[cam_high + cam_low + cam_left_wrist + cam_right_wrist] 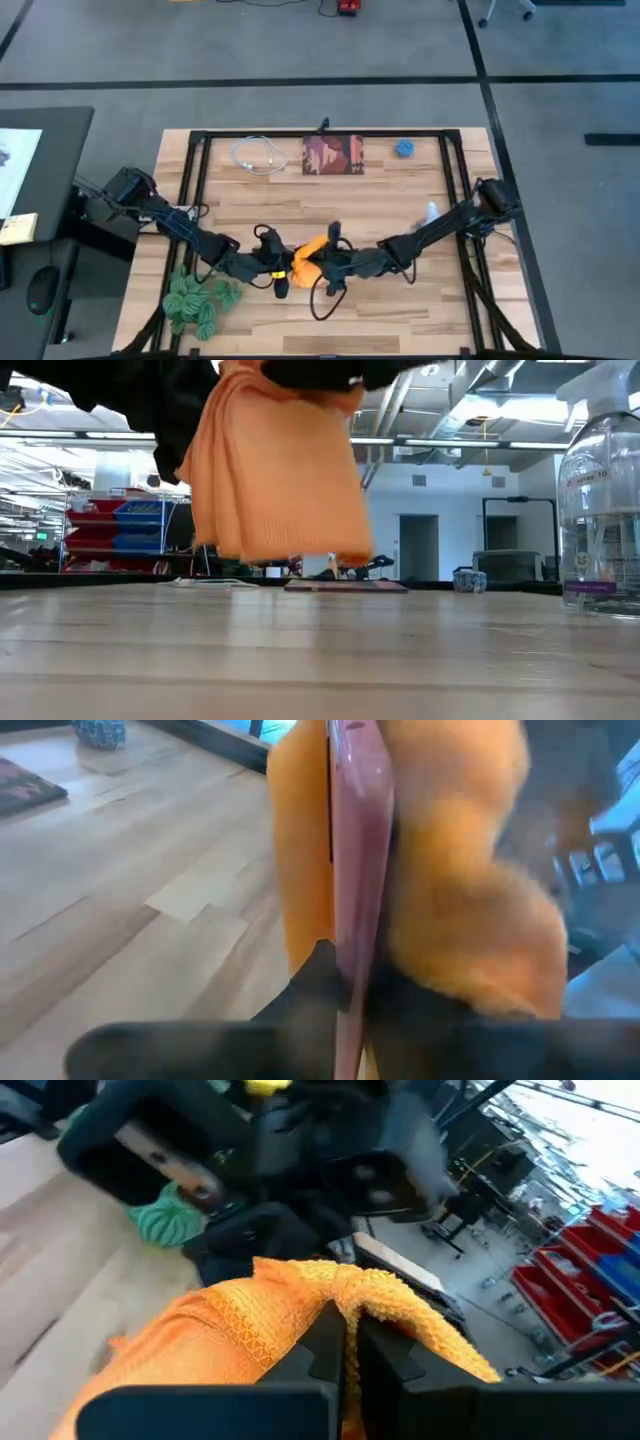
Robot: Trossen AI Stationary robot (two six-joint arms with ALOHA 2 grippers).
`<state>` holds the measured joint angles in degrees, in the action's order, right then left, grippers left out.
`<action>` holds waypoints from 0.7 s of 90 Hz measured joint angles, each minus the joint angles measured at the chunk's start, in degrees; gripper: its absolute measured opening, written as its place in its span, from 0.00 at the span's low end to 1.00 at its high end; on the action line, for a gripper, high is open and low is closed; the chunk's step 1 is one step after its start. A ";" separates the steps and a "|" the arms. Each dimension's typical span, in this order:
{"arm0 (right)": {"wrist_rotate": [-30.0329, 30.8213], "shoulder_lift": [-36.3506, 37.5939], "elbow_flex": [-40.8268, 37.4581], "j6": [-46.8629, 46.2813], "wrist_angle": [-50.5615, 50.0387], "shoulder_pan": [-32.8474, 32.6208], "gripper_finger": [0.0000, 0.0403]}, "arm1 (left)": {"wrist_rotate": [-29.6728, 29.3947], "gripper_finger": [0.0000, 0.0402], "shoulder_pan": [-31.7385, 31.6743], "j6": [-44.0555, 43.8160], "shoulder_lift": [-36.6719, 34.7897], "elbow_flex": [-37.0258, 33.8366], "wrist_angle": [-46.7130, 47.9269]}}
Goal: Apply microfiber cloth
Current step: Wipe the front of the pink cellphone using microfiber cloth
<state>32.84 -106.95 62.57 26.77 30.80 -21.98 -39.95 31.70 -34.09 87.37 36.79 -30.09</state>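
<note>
Near six o'clock on the table, the right gripper (345,1342) pinched the microfiber cloth (308,258); the left gripper (350,1005) clamped a pinkish phone (358,860). Wiping well meant light, even pressure

two dark jointed arms, black cables along them, yellow marking near left hand (283,272)

microfiber cloth (309,256) bunched mid-table | left gripper (283,274), right gripper (328,268) meet there
</note>
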 joint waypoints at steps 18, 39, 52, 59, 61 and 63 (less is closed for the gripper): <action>-0.14 1.02 -0.03 1.07 -1.56 -0.21 0.00 | -0.34 0.02 -0.04 -0.02 0.00 -0.01 -0.31; 3.58 3.23 -0.11 6.42 5.49 -0.76 0.00 | -0.21 0.02 0.00 0.02 -0.22 0.23 -1.35; 2.99 3.18 -0.04 2.87 0.84 -0.75 0.00 | -0.11 0.02 0.07 0.33 -0.15 0.21 -0.93; 2.56 2.80 0.04 -0.44 -3.95 -0.81 0.00 | -0.26 0.02 0.04 0.38 -0.11 0.10 -0.59; 2.42 2.75 0.04 -1.29 -5.60 -0.81 0.00 | -0.48 0.02 0.04 0.40 -0.10 0.10 -0.45; 2.24 2.72 0.04 -2.23 -7.13 -0.81 0.00 | -0.59 0.02 0.00 0.42 -0.06 0.05 -0.40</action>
<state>35.08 -104.22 62.61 24.54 23.68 -22.79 -40.54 31.70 -33.67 87.31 36.84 -30.49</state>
